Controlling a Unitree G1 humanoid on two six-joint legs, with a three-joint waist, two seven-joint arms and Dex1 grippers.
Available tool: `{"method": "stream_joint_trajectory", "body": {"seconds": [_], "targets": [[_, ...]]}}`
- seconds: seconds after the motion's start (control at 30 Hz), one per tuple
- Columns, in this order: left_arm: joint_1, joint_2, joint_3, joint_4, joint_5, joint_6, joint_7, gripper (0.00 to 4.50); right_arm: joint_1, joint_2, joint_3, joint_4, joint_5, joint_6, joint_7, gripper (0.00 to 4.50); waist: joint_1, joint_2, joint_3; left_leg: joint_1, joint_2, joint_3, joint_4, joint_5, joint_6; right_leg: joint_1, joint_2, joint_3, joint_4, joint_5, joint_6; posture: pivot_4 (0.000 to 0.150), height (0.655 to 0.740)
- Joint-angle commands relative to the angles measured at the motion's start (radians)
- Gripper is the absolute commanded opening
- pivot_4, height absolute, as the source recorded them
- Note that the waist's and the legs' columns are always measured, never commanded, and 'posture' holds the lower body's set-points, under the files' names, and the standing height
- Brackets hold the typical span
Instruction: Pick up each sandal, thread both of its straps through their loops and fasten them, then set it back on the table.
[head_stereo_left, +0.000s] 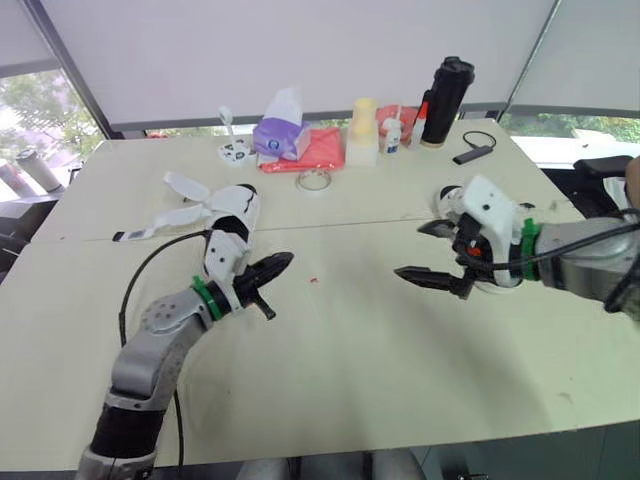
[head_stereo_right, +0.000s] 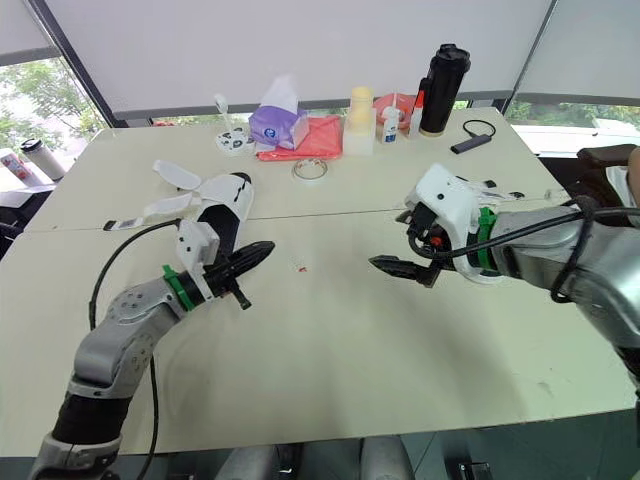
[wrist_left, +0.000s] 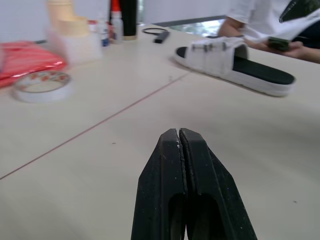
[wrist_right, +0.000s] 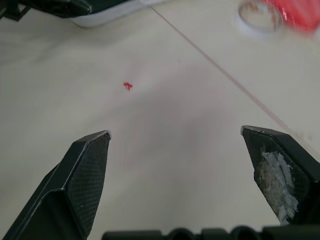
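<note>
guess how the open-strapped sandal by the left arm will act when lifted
The sandal probably keeps its shape: the sole lies flat and looks thick. Its undone straps sprawl limply sideways, so they would likely dangle. It looks like light foam, so a push may just slide it.

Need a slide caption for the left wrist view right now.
Left gripper, shut and empty, hovers over the table, aimed toward a white sandal lying flat ahead.
</note>
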Motion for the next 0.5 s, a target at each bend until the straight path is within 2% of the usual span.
{"method": "stream_joint_trajectory", "body": {"seconds": [0.03,0.27,0.47,0.5], "targets": [[0.000,-0.017,0.072,-0.070,0.001,0.009,0.105,0.00,-0.030,0.047,0.027,0.065,-0.137,-0.120,0.096,4.49,0.003,0.000,0.000,0.000,0.000,0.000,0.000,0.000,0.000,0.000,0.000,0.000,0.000,0.000,0.000,0.150,0.7400],[0.012,-0.067,0.126,-0.117,0.057,-0.007,0.291,0.00,-0.044,0.161,0.032,0.051,-0.199,-0.127,0.175,4.49,0.006,-0.001,0.001,-0.001,0.000,-0.002,-0.001,0.000,0.000,-0.001,0.000,0.000,0.001,0.000,0.000,0.150,0.7400],[0.047,-0.085,0.172,-0.082,0.073,-0.032,0.346,0.00,-0.058,0.217,0.034,0.050,-0.243,-0.106,0.208,4.49,0.007,-0.002,0.001,-0.001,0.000,-0.002,-0.001,0.000,0.000,-0.001,0.000,0.000,0.001,0.000,0.000,0.150,0.7400],[0.043,-0.088,0.179,-0.067,0.085,-0.027,0.370,0.26,-0.060,0.222,0.031,0.051,-0.247,-0.103,0.213,4.50,0.007,-0.002,0.001,-0.001,0.000,-0.002,0.000,0.000,0.000,-0.001,0.000,0.000,0.001,0.000,0.000,0.150,0.7400]]}}
